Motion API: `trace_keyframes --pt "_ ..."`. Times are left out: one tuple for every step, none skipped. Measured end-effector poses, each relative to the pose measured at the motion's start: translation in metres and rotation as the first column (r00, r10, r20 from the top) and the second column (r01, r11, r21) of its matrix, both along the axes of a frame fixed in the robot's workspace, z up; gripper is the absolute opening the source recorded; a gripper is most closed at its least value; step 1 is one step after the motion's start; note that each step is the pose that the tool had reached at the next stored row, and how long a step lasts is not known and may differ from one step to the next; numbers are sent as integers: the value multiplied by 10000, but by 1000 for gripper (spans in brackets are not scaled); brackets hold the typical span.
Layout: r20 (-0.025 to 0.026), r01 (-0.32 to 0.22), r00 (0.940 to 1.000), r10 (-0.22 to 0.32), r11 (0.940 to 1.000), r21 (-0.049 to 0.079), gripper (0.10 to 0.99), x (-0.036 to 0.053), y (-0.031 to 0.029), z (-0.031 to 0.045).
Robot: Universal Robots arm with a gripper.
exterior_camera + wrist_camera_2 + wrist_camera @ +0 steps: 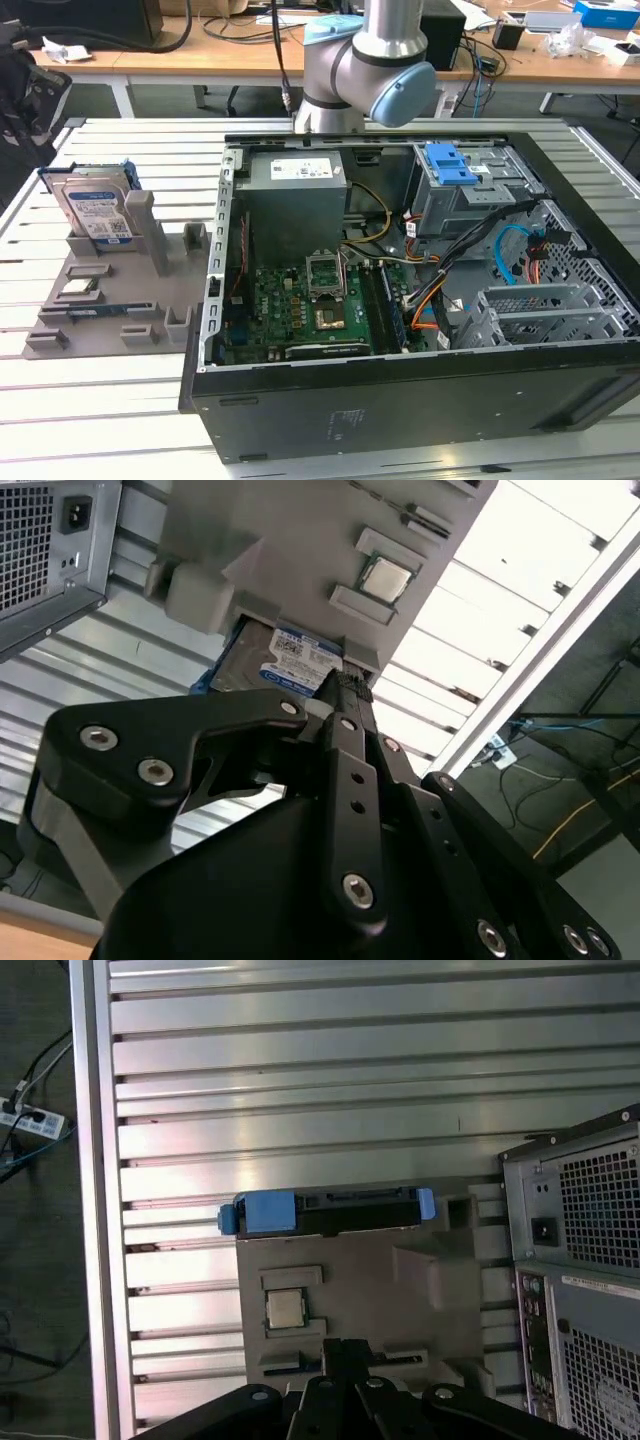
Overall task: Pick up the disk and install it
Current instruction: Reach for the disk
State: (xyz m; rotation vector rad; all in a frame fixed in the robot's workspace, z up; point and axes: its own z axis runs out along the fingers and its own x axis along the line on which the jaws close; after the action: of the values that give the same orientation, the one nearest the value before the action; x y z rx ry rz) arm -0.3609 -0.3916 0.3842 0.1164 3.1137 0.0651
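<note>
Gripper (346,1348): jaws drawn together, holding nothing. It hangs over the near end of the grey fixture (370,1260), apart from the disk (350,1210). In the first wrist view a processor chip (286,1308) in its pocket lies between gripper and disk; the disk stands on edge in a slot at the fixture's far end, blue side rails showing. In the second wrist view the gripper (343,686) lines up with the labelled face of the disk (285,660); no contact. In the exterior view the disk (95,210) stands upright in the fixture at the exterior view's left, on the slatted aluminium table (100,420), just beside the open computer case (400,400); the arm (370,60) rises at the far side of the case. The power-supply box (297,200) and the light-blue latch plate (450,163) sit inside the case, well apart from the disk.
</note>
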Motion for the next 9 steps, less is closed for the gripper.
trace_keyframes --pt "0 0 10000 0 10000 -8 106 -28 14 -16" --pt "1 1 10000 -1 10000 -17 106 -45 25 -30" --pt "0 2 10000 -2 10000 -29 106 -64 38 -50" --pt "0 2 10000 -2 10000 -40 106 -78 48 -70" --pt "0 2 10000 -2 10000 -51 106 -88 56 -89" --pt "2 2 10000 -2 10000 -61 106 -96 65 -109" --pt "1 0 10000 0 10000 -77 106 -103 75 -134" --pt "2 1 10000 -1 10000 -92 106 -110 83 -158" --pt "0 0 10000 0 9999 -101 106 -114 87 -169"
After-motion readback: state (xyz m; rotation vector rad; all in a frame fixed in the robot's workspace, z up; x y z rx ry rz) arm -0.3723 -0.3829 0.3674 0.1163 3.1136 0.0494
